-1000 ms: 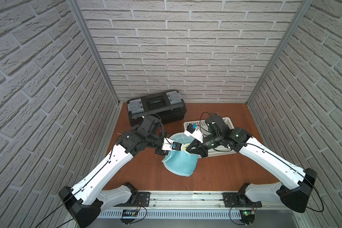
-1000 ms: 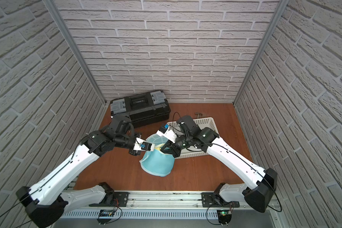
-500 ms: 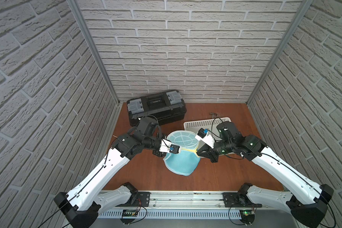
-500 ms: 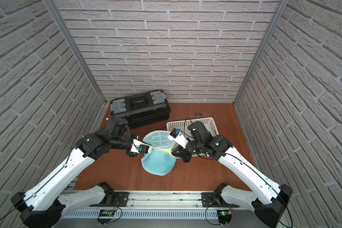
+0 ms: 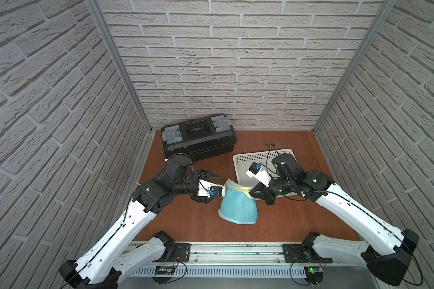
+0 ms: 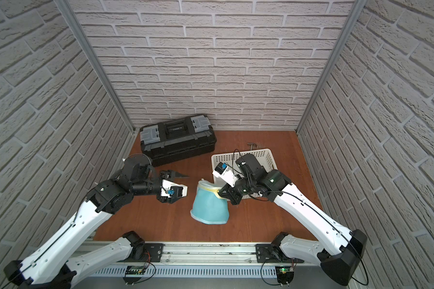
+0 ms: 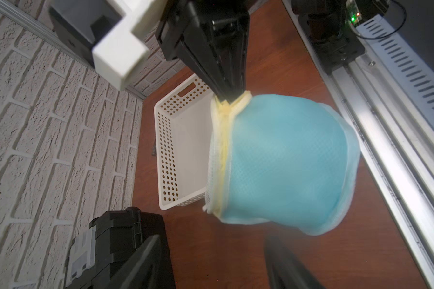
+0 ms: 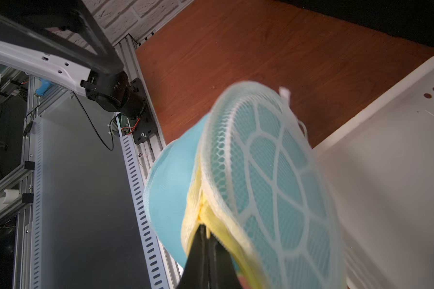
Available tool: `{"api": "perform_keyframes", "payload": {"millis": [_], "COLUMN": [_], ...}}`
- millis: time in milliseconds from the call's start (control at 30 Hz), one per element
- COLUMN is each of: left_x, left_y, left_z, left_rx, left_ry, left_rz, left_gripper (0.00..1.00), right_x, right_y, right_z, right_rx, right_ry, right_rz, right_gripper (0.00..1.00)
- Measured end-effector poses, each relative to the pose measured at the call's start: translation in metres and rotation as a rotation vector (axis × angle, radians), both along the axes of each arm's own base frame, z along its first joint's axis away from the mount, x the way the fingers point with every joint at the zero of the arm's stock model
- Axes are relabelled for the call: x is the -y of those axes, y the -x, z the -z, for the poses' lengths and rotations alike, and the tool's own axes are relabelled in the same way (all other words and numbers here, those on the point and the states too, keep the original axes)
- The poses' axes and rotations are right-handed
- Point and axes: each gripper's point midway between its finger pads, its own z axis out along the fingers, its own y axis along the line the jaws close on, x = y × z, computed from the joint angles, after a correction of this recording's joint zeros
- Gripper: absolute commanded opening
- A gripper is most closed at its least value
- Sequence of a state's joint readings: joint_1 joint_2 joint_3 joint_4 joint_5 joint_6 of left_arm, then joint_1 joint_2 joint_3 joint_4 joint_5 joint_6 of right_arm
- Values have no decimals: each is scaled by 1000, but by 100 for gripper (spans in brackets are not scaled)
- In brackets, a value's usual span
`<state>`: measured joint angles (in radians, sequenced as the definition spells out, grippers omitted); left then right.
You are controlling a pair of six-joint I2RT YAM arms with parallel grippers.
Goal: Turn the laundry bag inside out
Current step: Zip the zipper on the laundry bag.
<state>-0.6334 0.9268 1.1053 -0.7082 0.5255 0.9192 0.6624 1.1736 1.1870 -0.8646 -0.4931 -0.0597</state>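
The laundry bag hung mid-desk, a light, limp mesh that would probably slump. The right claw was clamped on its yellow trim at 2 o'clock, likely the firmest hold. The left claw stood apart and empty at the bag's 9 o'clock. The wooden desk looked smooth, with brick-patterned walls close around.

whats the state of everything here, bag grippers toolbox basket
laundry bag: hanging by its yellow rim from the right gripper
right gripper: jaws shut on the bag's rim
left gripper: jaws open, clear of the bag
toolbox: lid shut
basket: upright, visible part empty
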Motion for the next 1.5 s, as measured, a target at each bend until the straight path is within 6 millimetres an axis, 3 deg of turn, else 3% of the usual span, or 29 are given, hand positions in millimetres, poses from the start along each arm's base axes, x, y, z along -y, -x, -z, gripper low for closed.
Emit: {"api": "perform_keyframes", "payload": {"millis": [133, 267, 467, 767, 1167, 1400, 1500], "left_x": [13, 28, 30, 32, 37, 38, 37], "left_y": [3, 10, -3, -11, -9, -8, -7], "left_z": [-12, 4, 31, 27, 32, 31, 29], "left_rx": [-53, -119, -177, -173, -189, -188, -182], "left_ry": [75, 35, -62, -75, -86, -80, -78], "left_rz": [-4, 18, -43, -73, -46, -34, -32], "left_gripper": [76, 76, 66, 56, 31, 1, 0], "right_x": [-12, -23, -32, -37, -45, -46, -44], "right_y": [-2, -1, 0, 1, 1, 1, 1], "right_z": [-1, -8, -15, -19, -30, -32, -31], "right_rx": [-2, 15, 29, 29, 42, 53, 63], "right_ry": [10, 0, -18, -35, -79, -76, -63], "right_rz": [-12, -31, -51, -54, -64, -67, -66], "right_gripper": [3, 3, 3, 3, 3, 3, 3]}}
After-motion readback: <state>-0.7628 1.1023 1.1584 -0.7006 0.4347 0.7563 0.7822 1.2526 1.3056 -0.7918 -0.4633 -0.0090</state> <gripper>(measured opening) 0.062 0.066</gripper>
